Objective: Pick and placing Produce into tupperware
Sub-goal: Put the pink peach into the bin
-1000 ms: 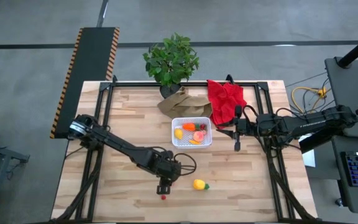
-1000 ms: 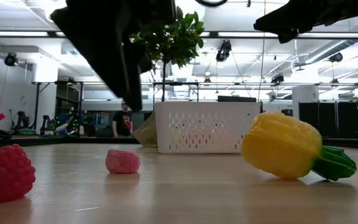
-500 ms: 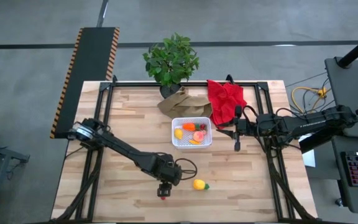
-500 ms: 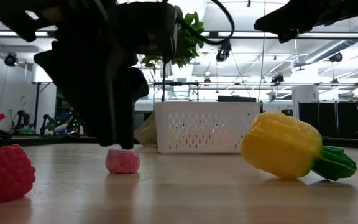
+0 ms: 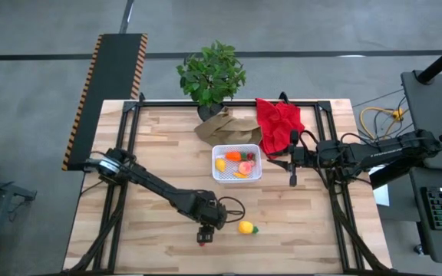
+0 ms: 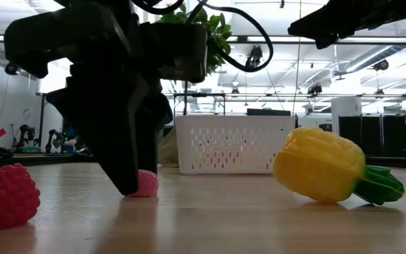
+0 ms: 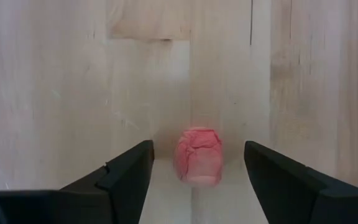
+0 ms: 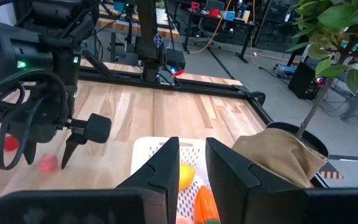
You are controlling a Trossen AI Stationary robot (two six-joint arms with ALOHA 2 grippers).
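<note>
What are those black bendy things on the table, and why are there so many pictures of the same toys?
Those are two robot arms. Each ends in a two-finger pincer for picking things up. The pictures come from four cameras: one looks straight down from above, one sits level with the wooden table, and one rides on each arm's wrist.

The left pincer is down at the table, its fingers open on either side of a small pink toy fruit, not squeezing it yet. The right pincer waits in the air beside the white tupperware, holding nothing.

The tupperware already has a few toy fruits in it. On the table there is also a yellow toy fruit with a green tip and a red raspberry toy. At the back stand a potted plant, a brown cloth and a red cloth.
</note>
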